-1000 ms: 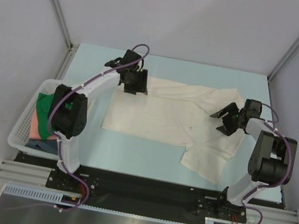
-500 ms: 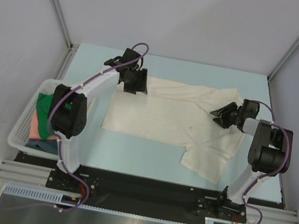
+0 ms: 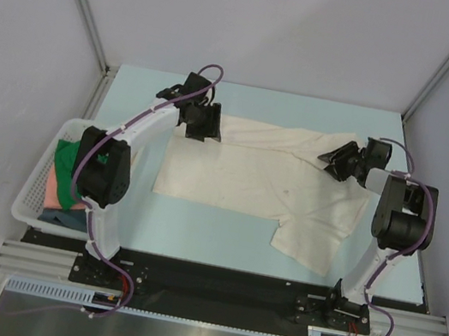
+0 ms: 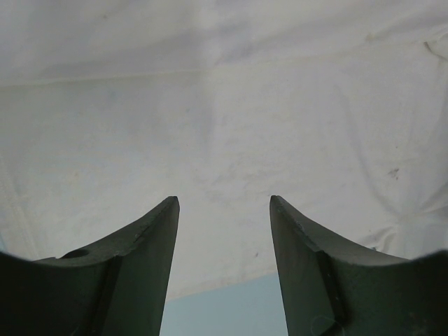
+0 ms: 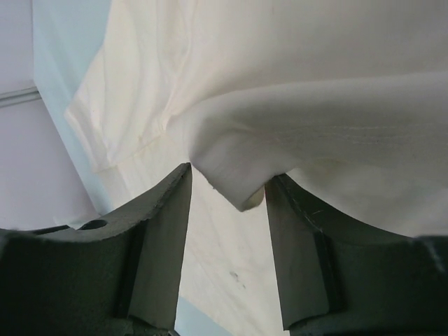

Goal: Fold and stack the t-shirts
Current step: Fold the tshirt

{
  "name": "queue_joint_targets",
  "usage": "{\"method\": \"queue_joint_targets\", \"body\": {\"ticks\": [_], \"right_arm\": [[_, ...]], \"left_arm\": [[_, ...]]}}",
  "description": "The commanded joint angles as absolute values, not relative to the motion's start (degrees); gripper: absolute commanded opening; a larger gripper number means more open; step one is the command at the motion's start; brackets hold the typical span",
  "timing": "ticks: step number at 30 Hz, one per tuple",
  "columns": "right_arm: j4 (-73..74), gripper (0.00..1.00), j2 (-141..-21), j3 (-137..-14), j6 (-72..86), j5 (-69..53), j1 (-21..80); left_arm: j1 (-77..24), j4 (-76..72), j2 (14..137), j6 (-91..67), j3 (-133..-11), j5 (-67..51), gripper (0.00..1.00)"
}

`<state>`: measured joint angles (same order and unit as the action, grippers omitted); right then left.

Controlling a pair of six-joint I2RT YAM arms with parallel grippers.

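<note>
From above, the cream t-shirt (image 3: 248, 181) lies spread nearly flat on the light-blue table (image 3: 221, 237), with one sleeve pointing toward the near edge. The left gripper (image 3: 203, 121) sits at the shirt's far left corner and the right gripper (image 3: 346, 161) at the far right sleeve. The white lattice basket (image 3: 26, 207) at the table's left edge holds the green t-shirt (image 3: 64, 159), the salmon pink t-shirt (image 3: 51, 184) and the dark blue t-shirt (image 3: 59, 215) in a heap.

At the left wrist, the left gripper (image 4: 224, 203) hovers over flat cream t-shirt (image 4: 224, 105). Its jaws stand well apart with nothing between them, and a strip of table (image 4: 224, 315) shows just below.

At the right wrist, the right gripper (image 5: 227, 178) has its jaws closing around a raised fold of the cream t-shirt (image 5: 294, 112), lifted clear of the cloth beneath.

The task looks to be at its start. The first shirt is laid out and its far side is folded over, but no stack exists, and three shirts wait in the basket.
</note>
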<state>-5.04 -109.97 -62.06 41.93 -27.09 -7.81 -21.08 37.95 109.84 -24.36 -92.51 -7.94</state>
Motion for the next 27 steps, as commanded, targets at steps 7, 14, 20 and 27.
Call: {"method": "queue_joint_targets", "body": {"ticks": [7, 14, 20, 27], "right_arm": [[-7.47, 0.52, -118.02, -74.17, 48.15, -30.41, -7.47], [-7.21, 0.59, -121.55, -81.38, 53.44, -33.75, -7.73], [3.51, 0.70, -120.76, -83.23, 40.37, -35.24, -8.26], [1.76, 0.68, -122.52, -81.91, 37.35, -39.46, -8.35]], "left_arm": [[-21.01, 37.53, 109.34, -24.52, -94.31, -8.96, 0.60], [-21.01, 37.35, 109.69, -24.78, -94.22, -8.96, 0.60], [-21.01, 36.39, 109.42, -24.70, -92.64, -9.49, 0.60], [-20.92, 36.82, 110.39, -24.17, -93.51, -10.20, 0.60]]}}
